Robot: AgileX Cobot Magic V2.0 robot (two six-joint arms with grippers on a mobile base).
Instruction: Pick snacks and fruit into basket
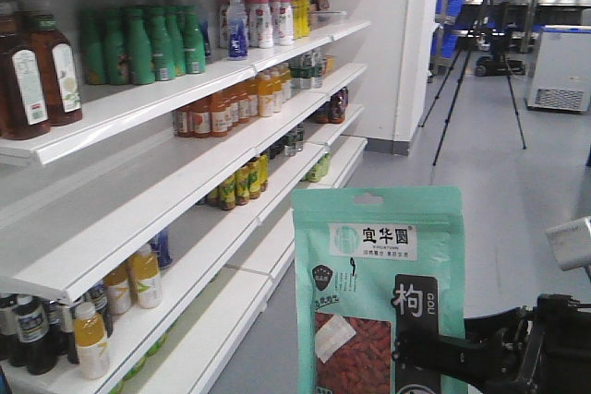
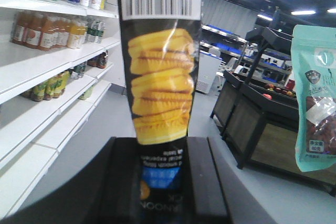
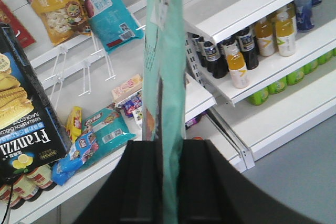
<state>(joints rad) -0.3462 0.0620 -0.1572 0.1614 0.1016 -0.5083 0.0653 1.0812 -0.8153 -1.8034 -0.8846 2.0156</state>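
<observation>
Right jaws clamped on the mint-green snacks pouch [image 3: 165, 51] — held upright; left jaws gripping a black wafer box [image 2: 160, 77] — shelves [image 1: 111, 228] alongside.

- The right gripper [image 3: 167, 153] is clamping its two black fingers [image 3: 140, 174] on the side edge of the snacks [image 3: 164, 51], holding the pouch upright.
- In the front-facing view the right arm [image 1: 554, 339] is reaching in from the lower right corner.
- The left gripper [image 2: 160, 156] is pinching a wafer box [image 2: 160, 77] upright between its fingers.
</observation>
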